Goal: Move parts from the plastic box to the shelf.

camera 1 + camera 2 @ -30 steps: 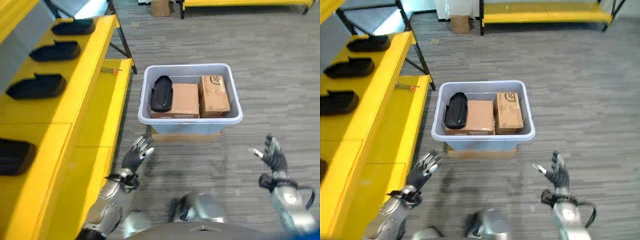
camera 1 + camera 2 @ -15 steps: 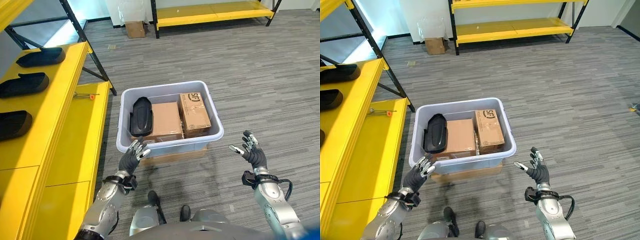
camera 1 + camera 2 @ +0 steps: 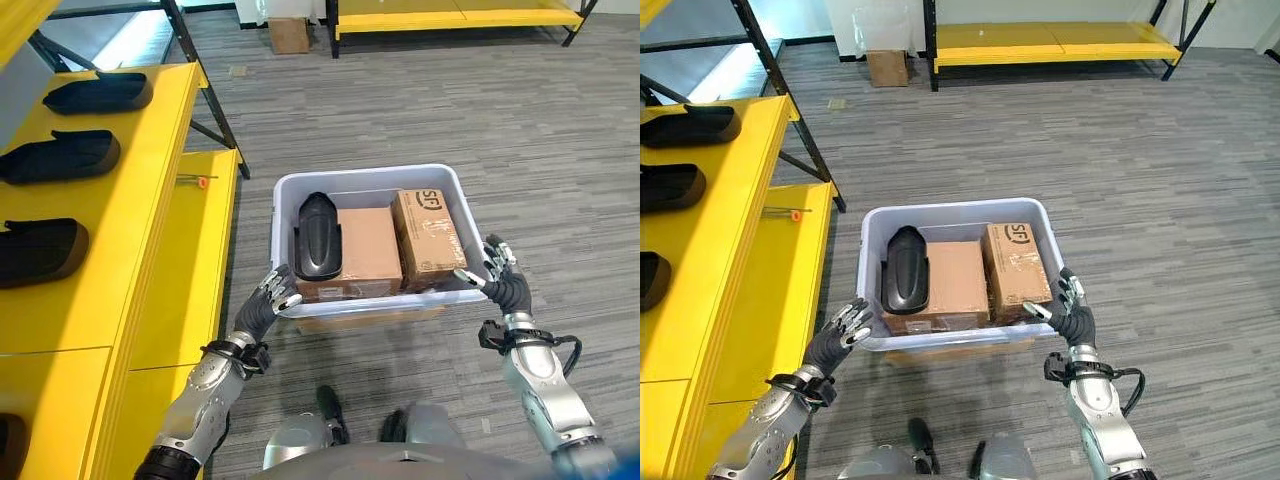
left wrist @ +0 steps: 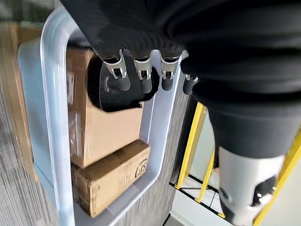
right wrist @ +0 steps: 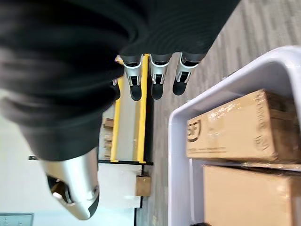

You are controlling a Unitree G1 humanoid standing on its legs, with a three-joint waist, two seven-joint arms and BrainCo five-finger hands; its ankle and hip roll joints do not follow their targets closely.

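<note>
- Left hand (image 3: 268,305), fingers spread loose, sits at the near left corner of the plastic box (image 3: 375,174).
- Right hand (image 3: 503,286), fingers apart too, by the near right corner.
- Inside: a black part (image 3: 319,236) (leaning on cardboard boxes (image 3: 366,244)).
- Further left, the yellow shelf (image 3: 150,200) carries more black parts (image 3: 58,155).

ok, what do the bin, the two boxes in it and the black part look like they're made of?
Bin: pale blue-grey plastic, likely; smooth rolled rim with a soft sheen. Boxes: brown corrugated cardboard by their look, matte, with taped seams. Black part: probably moulded plastic or rubber; smooth rounded shell, dull gloss. Can't tell which.
</note>
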